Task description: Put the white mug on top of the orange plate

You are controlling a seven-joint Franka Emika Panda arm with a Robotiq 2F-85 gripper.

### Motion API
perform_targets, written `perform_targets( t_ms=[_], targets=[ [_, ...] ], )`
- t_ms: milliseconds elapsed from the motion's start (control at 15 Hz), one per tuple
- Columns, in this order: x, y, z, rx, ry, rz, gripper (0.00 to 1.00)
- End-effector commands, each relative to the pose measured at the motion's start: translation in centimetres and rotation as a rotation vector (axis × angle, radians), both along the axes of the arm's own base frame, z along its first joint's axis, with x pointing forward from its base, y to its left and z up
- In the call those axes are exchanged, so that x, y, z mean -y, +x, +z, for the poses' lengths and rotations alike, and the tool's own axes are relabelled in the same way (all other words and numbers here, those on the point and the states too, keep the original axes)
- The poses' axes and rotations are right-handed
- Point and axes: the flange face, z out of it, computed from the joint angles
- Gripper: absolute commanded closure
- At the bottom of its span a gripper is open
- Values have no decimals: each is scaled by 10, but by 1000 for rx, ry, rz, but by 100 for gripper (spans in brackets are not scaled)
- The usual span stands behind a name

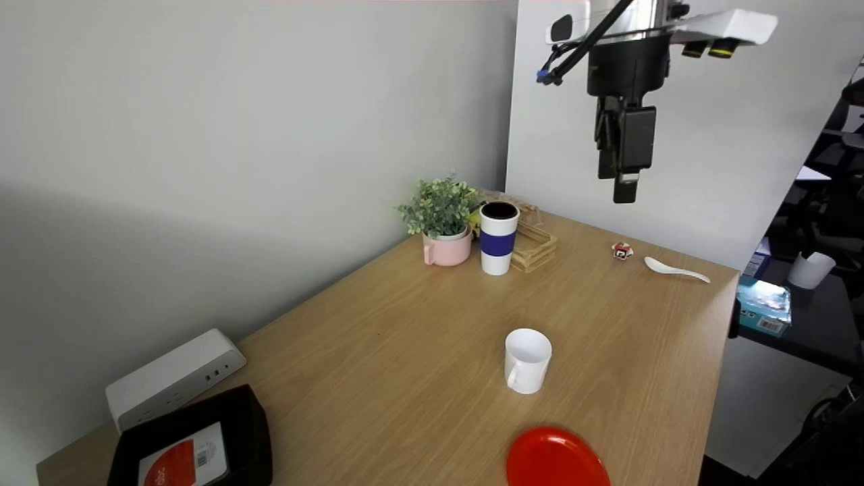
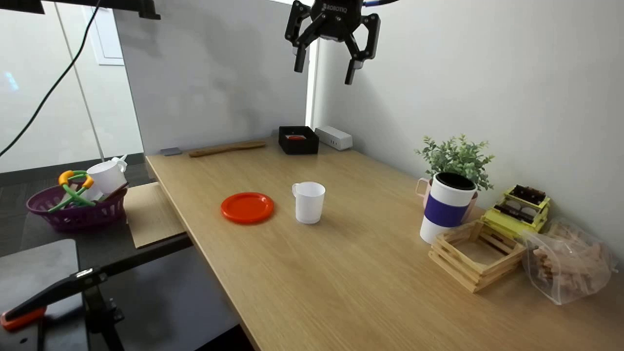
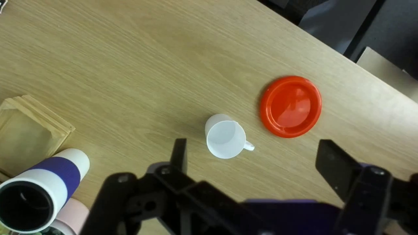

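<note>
In an exterior view, the gripper (image 2: 325,68) is observed above the table (image 2: 302,273), its jaws parted and released. The white mug (image 2: 309,202) stands upright on the table, near but apart from the orange plate (image 2: 247,208). In an exterior view, a tumbler (image 1: 498,244) is noted beside a potted plant (image 1: 439,209); a white spoon (image 1: 665,268) lies well apart from the mug. The wrist view places the mug below and left of the plate.

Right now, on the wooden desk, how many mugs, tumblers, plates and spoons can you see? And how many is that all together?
Mugs: 2 (white mug, pink mug)
Tumblers: 1 (white tumbler with a blue-purple band)
Plates: 1 (red-orange plate)
Spoons: 1 (white spoon)
Total: 5
</note>
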Motion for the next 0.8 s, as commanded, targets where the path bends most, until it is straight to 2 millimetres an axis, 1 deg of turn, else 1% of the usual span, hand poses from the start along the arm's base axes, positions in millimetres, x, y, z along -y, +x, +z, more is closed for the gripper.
perform_targets(
  t_ms=[0, 267, 467, 600, 667, 733],
  targets=[
    [1, 29, -15, -118, 0, 44, 0],
    [4, 45, -32, -225, -1, 67, 0],
    [6, 54, -40, -282, -6, 77, 0],
    [6, 57, -41, -297, -16, 74, 0],
    [3, 49, -43, -277, -13, 56, 0],
    [3, 51, -44, -281, -15, 57, 0]
  ],
)
